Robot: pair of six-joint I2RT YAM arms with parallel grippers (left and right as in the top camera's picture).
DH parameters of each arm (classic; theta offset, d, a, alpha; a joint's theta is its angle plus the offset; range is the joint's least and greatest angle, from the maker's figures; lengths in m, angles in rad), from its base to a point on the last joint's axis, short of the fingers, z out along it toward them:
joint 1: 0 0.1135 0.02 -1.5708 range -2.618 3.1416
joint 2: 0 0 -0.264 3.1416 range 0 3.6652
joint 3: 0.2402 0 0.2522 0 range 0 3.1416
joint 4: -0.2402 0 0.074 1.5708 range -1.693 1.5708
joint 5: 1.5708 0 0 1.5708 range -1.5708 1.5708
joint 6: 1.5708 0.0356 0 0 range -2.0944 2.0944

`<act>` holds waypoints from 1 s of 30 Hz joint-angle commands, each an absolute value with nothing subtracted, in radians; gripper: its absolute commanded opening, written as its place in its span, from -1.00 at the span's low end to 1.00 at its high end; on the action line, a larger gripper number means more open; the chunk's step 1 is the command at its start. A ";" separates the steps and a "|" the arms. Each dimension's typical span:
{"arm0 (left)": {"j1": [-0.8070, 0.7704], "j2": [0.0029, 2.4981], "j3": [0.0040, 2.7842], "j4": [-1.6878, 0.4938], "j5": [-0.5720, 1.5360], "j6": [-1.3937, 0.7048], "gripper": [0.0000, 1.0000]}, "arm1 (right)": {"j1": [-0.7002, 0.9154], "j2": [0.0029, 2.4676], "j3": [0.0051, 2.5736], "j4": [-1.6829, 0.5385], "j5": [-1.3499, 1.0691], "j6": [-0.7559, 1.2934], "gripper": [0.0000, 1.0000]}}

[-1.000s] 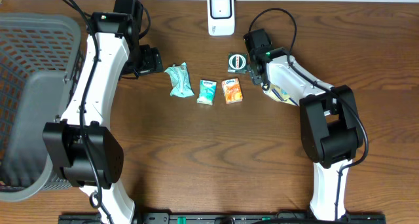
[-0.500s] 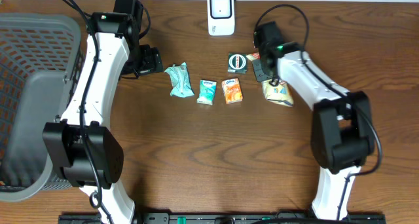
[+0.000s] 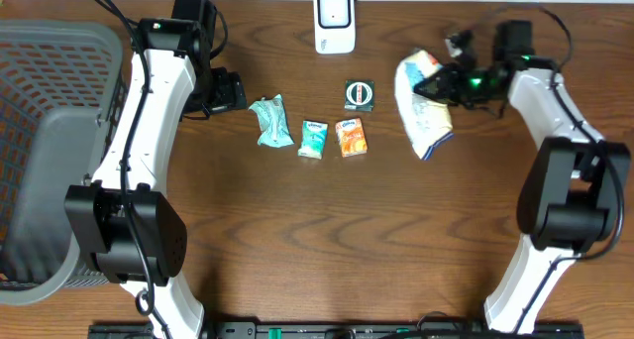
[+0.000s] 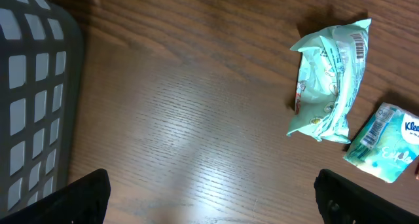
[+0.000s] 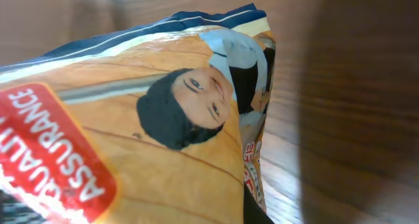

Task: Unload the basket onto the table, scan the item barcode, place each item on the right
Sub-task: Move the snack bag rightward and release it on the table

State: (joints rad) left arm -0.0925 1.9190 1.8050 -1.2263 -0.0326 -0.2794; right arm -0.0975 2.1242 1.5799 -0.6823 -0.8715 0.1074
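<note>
Yellow printed bag [image 3: 426,119] sits between the jaws of the right gripper [image 3: 449,81], which are clenched on its upper part; the rest of it spreads out past the jaws. Whether its lower end touches the table [image 3: 396,240] I cannot tell. In the right wrist view the bag fills most of the frame, a dark fingertip shows at the bottom edge, and no barcode shows. The scanner [image 3: 335,21] stands well apart, beyond the bag. The left gripper [image 3: 236,91] is released wide and grasps nothing; a teal packet [image 4: 330,80] lies near it.
</note>
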 commanded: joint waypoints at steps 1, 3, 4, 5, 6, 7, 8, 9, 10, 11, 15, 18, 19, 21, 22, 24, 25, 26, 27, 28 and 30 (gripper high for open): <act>-0.090 1.917 1.795 -1.230 -0.046 -0.263 0.96 | -0.149 2.214 1.573 -0.690 -1.040 0.138 -0.87; -0.090 1.917 1.795 -1.230 -0.046 -0.263 0.96 | -0.181 2.243 1.573 -0.690 -0.992 0.158 -0.97; -0.090 1.917 1.795 -1.230 -0.046 -0.263 0.96 | -0.199 2.247 1.573 -0.696 -0.959 0.182 -0.97; -0.090 1.917 1.795 -1.230 -0.046 -0.263 0.96 | -0.213 2.247 1.573 -0.700 -0.928 0.198 -0.97; -0.090 1.917 1.795 -1.230 -0.046 -0.263 0.96 | -0.226 2.243 1.574 -0.701 -0.912 0.203 -0.97; -0.090 1.917 1.795 -1.230 -0.046 -0.263 0.96 | -0.242 2.233 1.575 -0.705 -0.898 0.206 -0.91; -0.090 1.917 1.795 -1.230 -0.046 -0.263 0.96 | -0.255 2.221 1.577 -0.712 -0.883 0.207 -0.91; -0.090 1.917 1.795 -1.230 -0.046 -0.263 0.96 | -0.265 2.209 1.581 -0.723 -0.859 0.210 -0.92; -0.090 1.917 1.795 -1.230 -0.046 -0.263 0.96 | -0.273 2.191 1.588 -0.739 -0.820 0.210 -0.92; -0.090 1.917 1.795 -1.230 -0.046 -0.263 0.96 | -0.280 2.172 1.594 -0.755 -0.777 0.208 0.12; -0.090 1.917 1.795 -1.230 -0.046 -0.263 0.96 | -0.286 2.062 1.607 -0.797 -0.559 0.189 0.98; -0.090 1.917 1.795 -1.230 -0.046 -0.263 0.96 | -0.281 1.978 1.607 -0.803 -0.467 0.178 0.98; -0.090 1.917 1.795 -1.230 -0.046 -0.263 0.96 | -0.279 1.954 1.607 -0.806 -0.449 0.178 0.99; -0.090 1.917 1.795 -1.230 -0.046 -0.263 0.96 | -0.270 1.908 1.607 -0.820 -0.435 0.178 0.82; -0.090 1.917 1.795 -1.230 -0.046 -0.263 0.95 | -0.265 1.891 1.607 -0.827 -0.435 0.177 0.68; -0.090 1.917 1.795 -1.230 -0.046 -0.263 0.95 | -0.247 1.870 1.607 -0.838 -0.435 0.165 0.38; -0.090 1.917 1.795 -1.230 -0.046 -0.263 0.96 | -0.235 1.869 1.607 -0.842 -0.435 0.159 0.19; -0.090 1.917 1.795 -1.230 -0.046 -0.263 0.95 | -0.227 1.869 1.607 -0.845 -0.435 0.159 0.11; -0.090 1.917 1.795 -1.230 -0.046 -0.263 0.96 | -0.214 1.873 1.604 -0.846 -0.428 0.159 -0.11; -0.090 1.917 1.795 -1.230 -0.046 -0.263 0.96 | -0.194 1.883 1.599 -0.846 -0.410 0.160 -0.27; -0.090 1.917 1.795 -1.230 -0.046 -0.263 0.96 | -0.168 1.900 1.594 -0.845 -0.383 0.159 -0.50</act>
